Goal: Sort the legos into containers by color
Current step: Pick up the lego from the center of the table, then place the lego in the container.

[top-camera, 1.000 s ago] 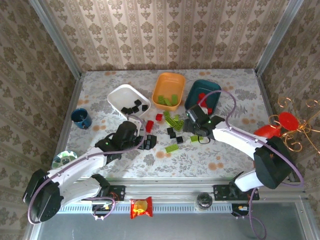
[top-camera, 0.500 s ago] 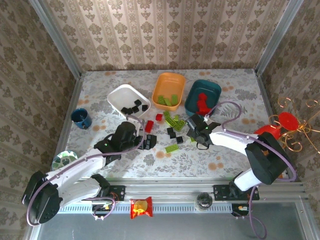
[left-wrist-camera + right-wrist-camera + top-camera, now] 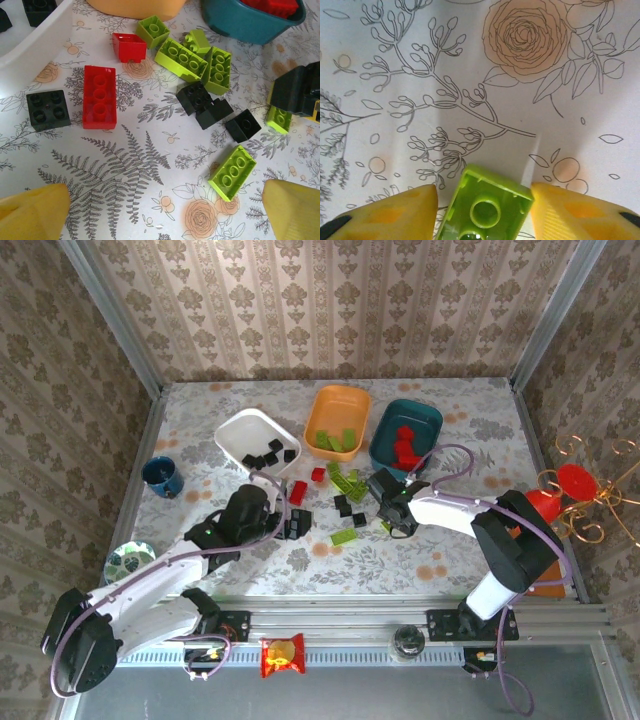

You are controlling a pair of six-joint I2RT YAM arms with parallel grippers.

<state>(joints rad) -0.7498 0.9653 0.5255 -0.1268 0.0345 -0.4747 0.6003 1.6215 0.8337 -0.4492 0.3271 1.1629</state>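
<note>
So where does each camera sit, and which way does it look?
Top: above and behind the arms, looking down on the table; both arms show.
Left wrist: on the left arm, facing loose bricks; its yellow fingertips show.
Right wrist: facing straight down; its fingers flank a lime brick.
Shared: the left wrist view shows that brick too.

My left arm stretches low from the near edge of the tabletop, slanting up and rightward toward the middle. My left pincer points down at the surface, its yellow fingertips spread as wide apart as they go, with nothing between them. My right arm rises from the near edge, bends at the elbow near the right edge, and its forearm reaches left toward the middle. My right pincer is low over the tabletop, its fingers closing around a green brick.
</note>
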